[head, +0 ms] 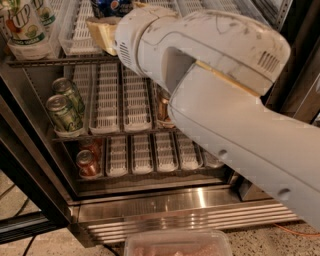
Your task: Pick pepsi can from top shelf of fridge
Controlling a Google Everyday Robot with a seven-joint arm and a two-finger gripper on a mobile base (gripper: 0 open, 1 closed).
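Observation:
The pepsi can (112, 5) is dark blue with a round logo. It stands at the top edge of the camera view on the top shelf (45, 61) of the fridge (170, 207). My gripper (104, 31) is at the end of the big white arm (215, 85). It reaches into the top shelf just below and in front of the can. Its tan tip lies over a clear lane tray (80, 37). I cannot tell whether it touches the can.
7UP cans (22, 25) stand at the top left. Two green cans (64, 112) are on the middle rack's left, and a copper-brown can (163, 107) is half hidden behind the arm. A reddish can (89, 162) is on the lower rack. A pinkish container (175, 244) lies on the floor in front. The dark door frame (22, 175) is at left.

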